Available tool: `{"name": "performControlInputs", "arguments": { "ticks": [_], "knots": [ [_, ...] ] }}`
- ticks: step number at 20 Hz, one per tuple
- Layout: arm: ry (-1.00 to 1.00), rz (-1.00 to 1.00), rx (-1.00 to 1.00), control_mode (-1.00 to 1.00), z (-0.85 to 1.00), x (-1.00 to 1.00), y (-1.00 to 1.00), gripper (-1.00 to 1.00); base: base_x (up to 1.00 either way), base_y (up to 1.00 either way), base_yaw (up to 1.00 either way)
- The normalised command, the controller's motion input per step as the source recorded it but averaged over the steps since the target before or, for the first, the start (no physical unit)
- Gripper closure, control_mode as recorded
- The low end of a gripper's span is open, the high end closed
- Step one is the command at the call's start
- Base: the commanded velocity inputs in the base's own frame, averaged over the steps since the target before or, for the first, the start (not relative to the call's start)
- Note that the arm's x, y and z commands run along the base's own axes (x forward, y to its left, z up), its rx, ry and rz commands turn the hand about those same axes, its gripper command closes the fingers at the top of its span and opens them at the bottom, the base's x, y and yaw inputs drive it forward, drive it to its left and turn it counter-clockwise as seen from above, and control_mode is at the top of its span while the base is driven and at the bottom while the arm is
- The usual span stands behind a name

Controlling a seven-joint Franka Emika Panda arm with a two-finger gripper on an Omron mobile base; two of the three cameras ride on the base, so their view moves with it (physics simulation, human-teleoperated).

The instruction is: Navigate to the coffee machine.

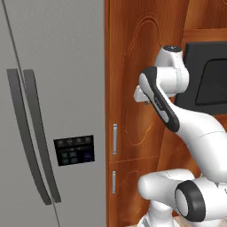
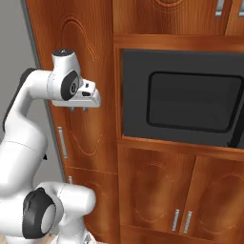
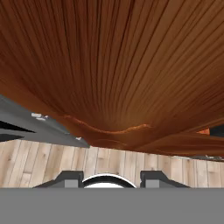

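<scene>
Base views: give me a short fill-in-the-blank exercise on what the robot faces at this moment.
1. The grey appliance with two long handles, the refrigerator, stands to the ____ of the wooden cabinet in the left base view.
2. The black oven is built into the ____ cabinetry.
3. The hand hangs in front of a ____ panel.

Missing words: left; wooden; wooden

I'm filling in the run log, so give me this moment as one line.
phase: navigating | facing: fridge, wood cabinets, wall oven | gripper: nothing held
</scene>
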Motion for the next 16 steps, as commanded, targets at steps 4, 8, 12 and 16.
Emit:
{"name": "performControlInputs", "arguments": {
  "ticks": [4, 8, 12, 16],
  "knots": [
    [0.00, 0.00, 0.00, 1.00, 0.00, 0.00, 0.00, -1.00, -0.11, 0.00, 0.00],
    [0.00, 0.00, 0.00, 1.00, 0.00, 0.00, 0.00, -1.00, -0.95, 0.00, 0.00],
    [0.00, 0.00, 0.00, 1.00, 0.00, 0.00, 0.00, -1.00, -0.34, 0.00, 0.00],
    [0.00, 0.00, 0.00, 1.00, 0.00, 0.00, 0.00, -1.00, -0.04, 0.00, 0.11]
  ]
}}
